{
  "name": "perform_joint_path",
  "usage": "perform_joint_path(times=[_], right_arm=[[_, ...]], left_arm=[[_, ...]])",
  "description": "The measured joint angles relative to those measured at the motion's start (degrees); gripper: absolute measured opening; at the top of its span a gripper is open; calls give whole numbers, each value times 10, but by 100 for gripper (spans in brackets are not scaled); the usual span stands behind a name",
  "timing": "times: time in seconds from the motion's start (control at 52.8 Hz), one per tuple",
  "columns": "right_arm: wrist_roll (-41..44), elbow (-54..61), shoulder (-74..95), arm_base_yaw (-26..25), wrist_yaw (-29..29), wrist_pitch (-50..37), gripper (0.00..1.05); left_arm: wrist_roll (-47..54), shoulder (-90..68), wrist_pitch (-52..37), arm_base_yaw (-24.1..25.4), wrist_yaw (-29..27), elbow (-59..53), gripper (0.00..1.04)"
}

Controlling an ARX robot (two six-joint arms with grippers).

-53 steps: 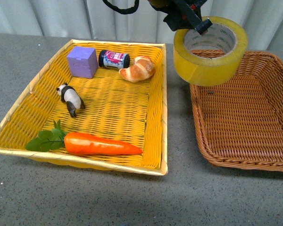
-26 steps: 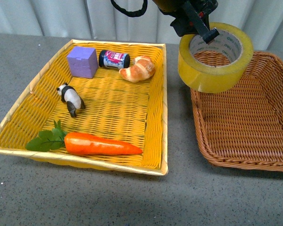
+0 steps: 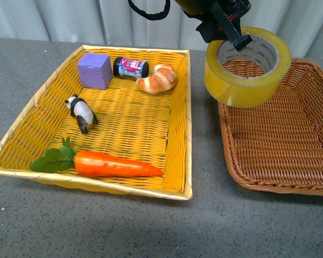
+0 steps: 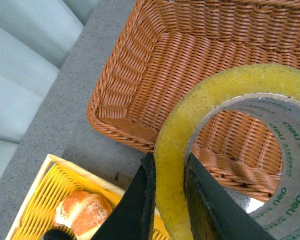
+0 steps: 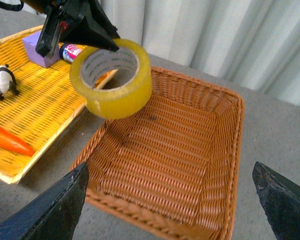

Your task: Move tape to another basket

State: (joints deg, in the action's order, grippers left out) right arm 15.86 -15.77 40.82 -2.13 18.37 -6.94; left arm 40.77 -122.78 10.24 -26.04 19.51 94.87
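The tape (image 3: 247, 80), a wide yellowish roll with a white printed core, hangs in the air over the far-left corner of the brown wicker basket (image 3: 274, 140). My left gripper (image 3: 234, 35) is shut on the roll's wall, one finger inside the core and one outside. In the left wrist view the black fingers (image 4: 140, 200) pinch the tape (image 4: 210, 95) above the basket (image 4: 190, 50). The right wrist view shows the tape (image 5: 117, 97) above the empty basket (image 5: 175, 145). My right gripper (image 5: 170, 172) stands open, well above that basket.
The yellow basket (image 3: 187, 107) sits left of the brown one and holds a croissant (image 3: 158, 78), a purple cube (image 3: 93, 70), a small jar (image 3: 130, 67), a panda figure (image 3: 81, 113) and a carrot (image 3: 116, 164). A pale curtain hangs behind the grey table.
My left gripper has carried the tape a little to the right, still over the brown basket's left edge. The motion has slowed.
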Motion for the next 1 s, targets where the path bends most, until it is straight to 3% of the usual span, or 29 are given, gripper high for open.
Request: perform_joint_path(times=[0.265,0.663,1.004], right_arm=[[34,-125,230,59,-61,-56,96],[-12,-315,451,95,-102,20,96],[-66,-401,563,127,-143,45,96]], left_arm=[[0,0,0,0,0,0,14],[0,0,0,0,0,0,14],[0,0,0,0,0,0,14]])
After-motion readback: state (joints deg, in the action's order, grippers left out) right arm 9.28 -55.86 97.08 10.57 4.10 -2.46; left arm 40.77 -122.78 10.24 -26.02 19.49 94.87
